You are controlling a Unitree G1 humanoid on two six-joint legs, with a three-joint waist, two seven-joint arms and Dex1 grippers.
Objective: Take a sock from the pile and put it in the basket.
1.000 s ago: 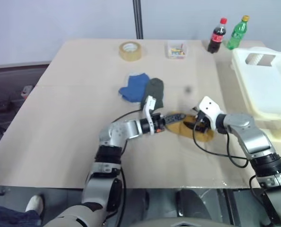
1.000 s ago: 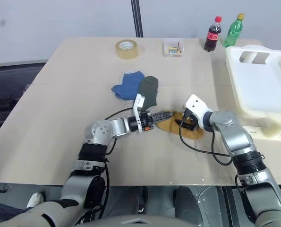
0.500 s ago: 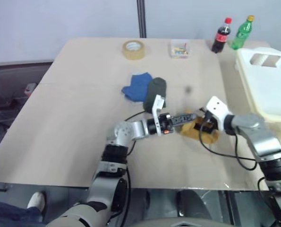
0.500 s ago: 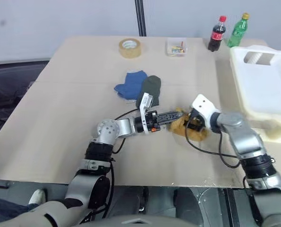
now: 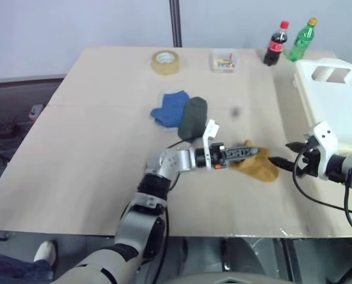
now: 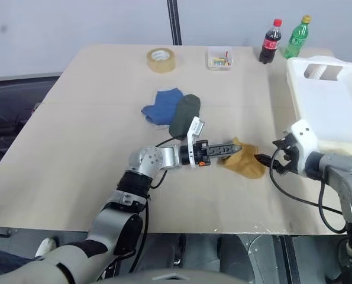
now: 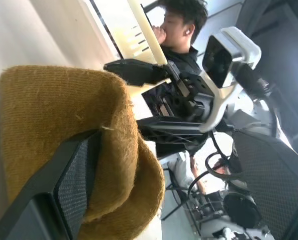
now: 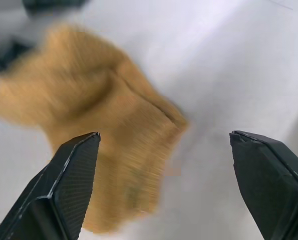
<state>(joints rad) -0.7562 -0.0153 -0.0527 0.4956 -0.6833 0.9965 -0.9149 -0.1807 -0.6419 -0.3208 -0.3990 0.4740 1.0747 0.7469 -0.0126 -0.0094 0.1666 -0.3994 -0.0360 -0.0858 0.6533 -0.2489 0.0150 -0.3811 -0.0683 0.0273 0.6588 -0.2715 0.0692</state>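
White laundry basket (image 6: 332, 100) sits beyond the right gripper (image 6: 269, 161), whose jaws gape empty. Mustard sock (image 6: 244, 165) — soft, light, floppy — lies just before them, draped over the spread left gripper (image 6: 229, 148); pinch its bunched fold.

Head stereo pair above table (image 5: 105, 177), wrist cameras close (shared mustard sock (image 8: 113, 125))

Mustard sock (image 5: 255, 167) lies crumpled — apart from pile (image 5: 180, 111), beside basket (image 5: 335, 103).
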